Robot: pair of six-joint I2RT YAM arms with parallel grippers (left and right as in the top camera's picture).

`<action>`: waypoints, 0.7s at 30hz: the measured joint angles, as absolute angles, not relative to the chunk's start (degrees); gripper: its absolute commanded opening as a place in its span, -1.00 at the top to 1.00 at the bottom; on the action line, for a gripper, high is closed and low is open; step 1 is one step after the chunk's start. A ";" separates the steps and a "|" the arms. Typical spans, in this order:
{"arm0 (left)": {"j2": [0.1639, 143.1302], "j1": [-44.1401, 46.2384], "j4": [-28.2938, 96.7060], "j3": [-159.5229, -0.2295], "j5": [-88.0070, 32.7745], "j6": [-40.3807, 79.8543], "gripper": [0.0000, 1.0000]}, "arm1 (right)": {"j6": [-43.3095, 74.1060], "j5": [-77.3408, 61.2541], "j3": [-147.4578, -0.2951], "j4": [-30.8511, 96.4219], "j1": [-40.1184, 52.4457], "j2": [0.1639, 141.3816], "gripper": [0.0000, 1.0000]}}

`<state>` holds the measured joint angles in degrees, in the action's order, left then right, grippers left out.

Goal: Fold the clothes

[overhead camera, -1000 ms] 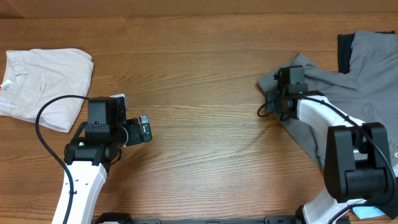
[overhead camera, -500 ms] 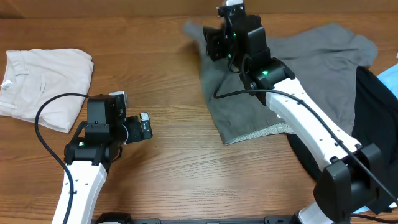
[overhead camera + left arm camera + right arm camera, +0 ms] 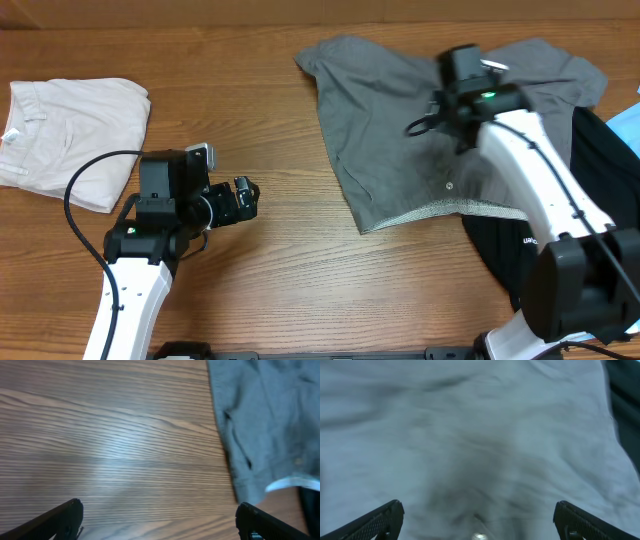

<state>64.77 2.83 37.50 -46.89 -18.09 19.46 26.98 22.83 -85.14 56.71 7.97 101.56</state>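
Observation:
The grey shorts lie spread flat at the back right of the table, the pale waistband lining showing along the near edge. My right gripper hovers over their middle, open and holding nothing. In the right wrist view, grey cloth fills the frame between the wide-set fingers, with the button at the bottom edge. My left gripper stands open over bare wood, left of the shorts. In its wrist view the shorts' edge lies to the right, beyond the open left gripper.
A white folded garment lies at the far left. A black garment with a small white logo sits partly under the shorts at the right. Something blue shows at the right edge.
My right gripper opened and let go of the shorts, then moved right from their back-left corner to over their middle. The shorts now lie flat. My left gripper edged slightly right.

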 measured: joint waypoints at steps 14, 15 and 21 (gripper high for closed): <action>85.82 24.86 17.21 -47.20 -21.71 35.55 -0.89 | 23.79 3.60 -83.79 67.85 -15.94 101.54 -1.00; 87.50 26.24 14.46 -47.22 -21.80 36.36 -0.82 | 23.03 2.20 -83.50 67.88 -16.47 101.54 -1.00; 97.95 32.84 -1.34 -47.42 -22.11 42.02 -0.70 | 20.86 -1.17 -83.13 67.88 -17.17 101.54 -1.00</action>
<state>97.95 32.84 -1.34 -47.42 -22.11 42.02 20.86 -1.17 -83.13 67.88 -17.17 101.54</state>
